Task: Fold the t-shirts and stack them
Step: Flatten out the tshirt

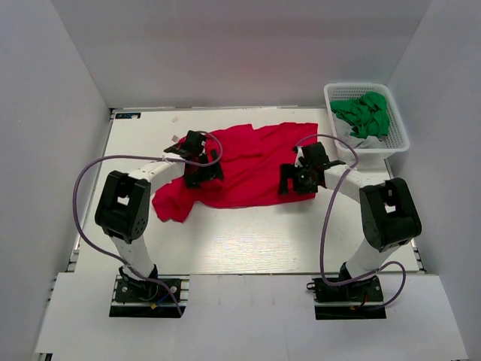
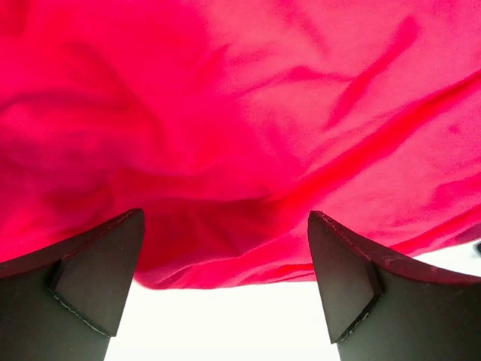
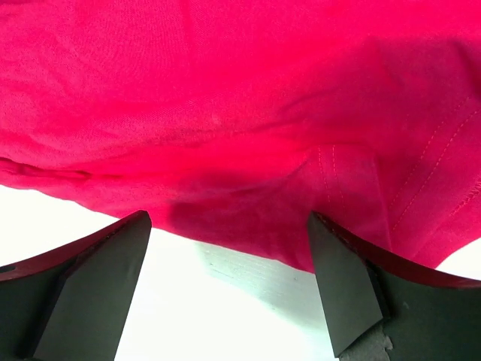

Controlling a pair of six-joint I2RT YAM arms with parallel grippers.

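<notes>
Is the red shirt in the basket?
No, the shirt lies crumpled on the table, and the basket at the far right holds green cloth.

left wrist view: red t-shirt (image 2: 248, 128) cut off at top and both sides, left gripper (image 2: 225, 216) cropped by bottom edge | right wrist view: likewise (seam runs off right) | top view: green cloth (image 1: 364, 114) in basket (image 1: 373, 151) too bunched to identify
</notes>
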